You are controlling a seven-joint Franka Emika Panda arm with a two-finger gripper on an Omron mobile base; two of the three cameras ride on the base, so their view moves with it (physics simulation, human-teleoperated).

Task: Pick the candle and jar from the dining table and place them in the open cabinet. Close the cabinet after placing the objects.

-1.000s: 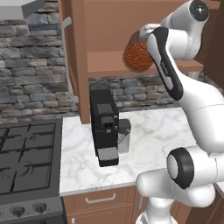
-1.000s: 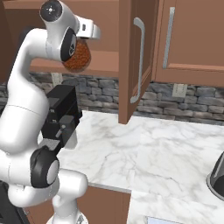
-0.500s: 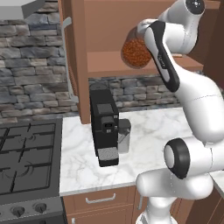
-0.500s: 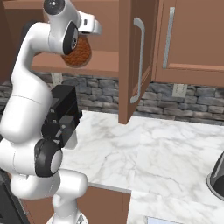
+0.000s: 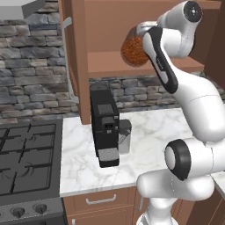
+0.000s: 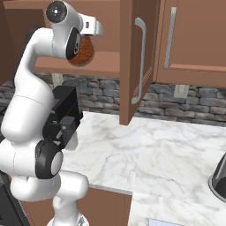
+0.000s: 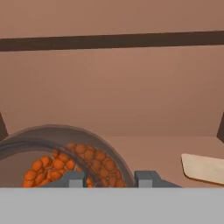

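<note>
My gripper (image 7: 111, 179) is shut on the jar (image 5: 132, 50), a round clear glass jar full of reddish-brown granules. It holds the jar inside the open cabinet (image 5: 110, 63), low over the shelf. I cannot tell whether the jar touches the shelf. The right base view shows the jar (image 6: 84, 53) behind my forearm, under the hand. In the hand view the jar (image 7: 65, 162) curves up at the lower left between the fingertips (image 7: 74, 178). A pale tan piece (image 7: 203, 168) on the shelf floor at the right may be the candle; too little shows to tell. The dining table is out of view.
The cabinet's two doors stand open, one on the left (image 5: 72, 57) and one on the right (image 6: 137, 57). A black coffee machine (image 5: 105, 127) stands on the marble counter (image 6: 145, 150) below. A black stove (image 5: 26, 158) lies at the left. A dark round object (image 6: 219, 176) sits at the far right.
The jar has risen a little and gone slightly deeper into the cabinet, with the upper arm swinging along. The grip has not changed.
</note>
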